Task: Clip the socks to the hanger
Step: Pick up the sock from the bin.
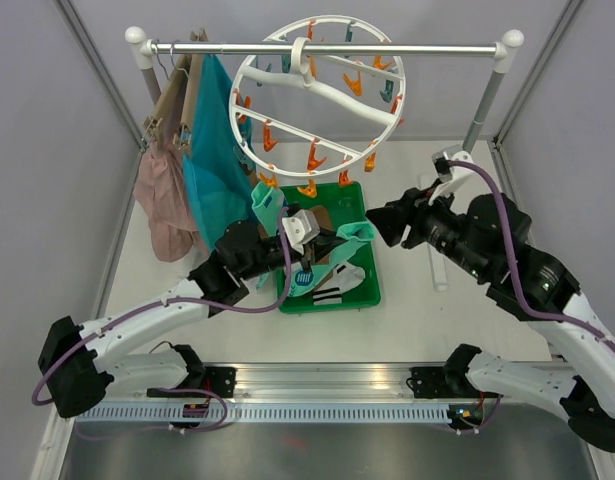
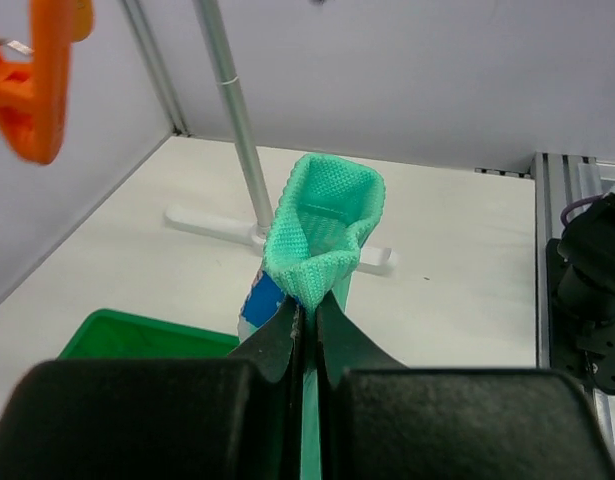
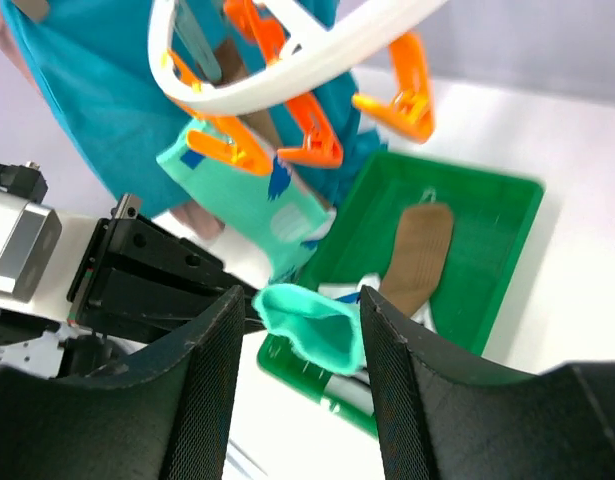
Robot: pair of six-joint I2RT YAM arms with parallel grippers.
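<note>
My left gripper (image 1: pixel 332 243) is shut on a mint-teal sock (image 1: pixel 355 232) and holds it above the green tray (image 1: pixel 365 290), cuff open towards the right arm. In the left wrist view the closed gripper (image 2: pixel 309 310) pinches that sock (image 2: pixel 325 225). My right gripper (image 3: pixel 302 300) is open, and the sock's cuff (image 3: pixel 309 328) lies in front of its fingers, untouched. The round white hanger (image 1: pixel 317 85) hangs on the rail. One mint sock (image 1: pixel 267 205) is clipped to an orange peg on it (image 3: pixel 242 195). A brown sock (image 3: pixel 417 245) and a white black-striped sock (image 1: pixel 332 292) lie in the tray.
A large teal garment (image 1: pixel 212 150) and a pink-beige garment (image 1: pixel 162 200) hang on tan hangers at the rail's left end. The rail's right post (image 2: pixel 237 120) stands on the table beyond the sock. Orange pegs (image 3: pixel 402 95) hang just above the tray (image 3: pixel 487 230).
</note>
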